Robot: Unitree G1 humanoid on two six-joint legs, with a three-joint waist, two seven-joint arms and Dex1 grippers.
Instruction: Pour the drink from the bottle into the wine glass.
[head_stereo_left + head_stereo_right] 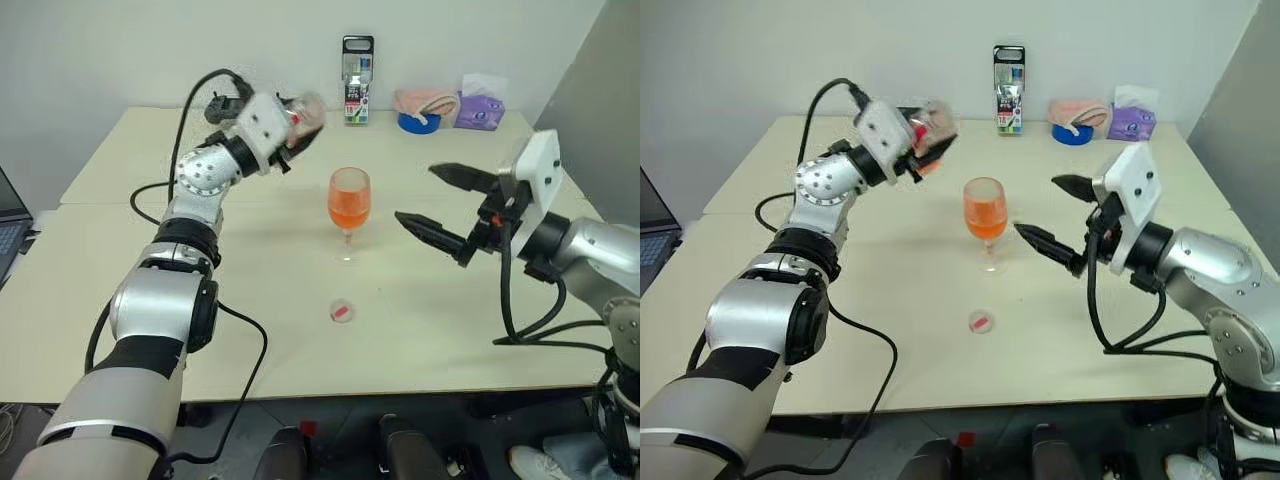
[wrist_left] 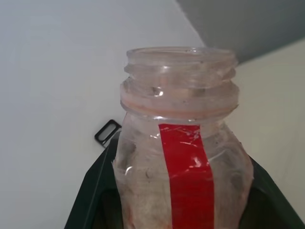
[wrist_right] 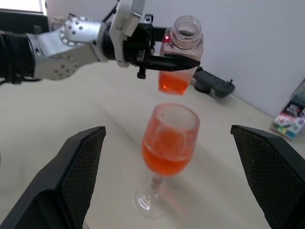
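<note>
Left hand [image 3: 164,59] clamped on bottle [image 3: 181,55], held up in the air, above and to the left of the wine glass [image 1: 349,212], mouth open, no cap on. A little orange-red drink [image 3: 172,82] at the bottle's bottom. Wine glass upright on the surface [image 1: 120,290], bowl roughly half full of the same drink, foam up the inside. Right hand [image 1: 447,205] beside the glass, fingers wide apart, nothing between them. White-and-red cap [image 1: 342,312] lying on the surface in front of the glass.
</note>
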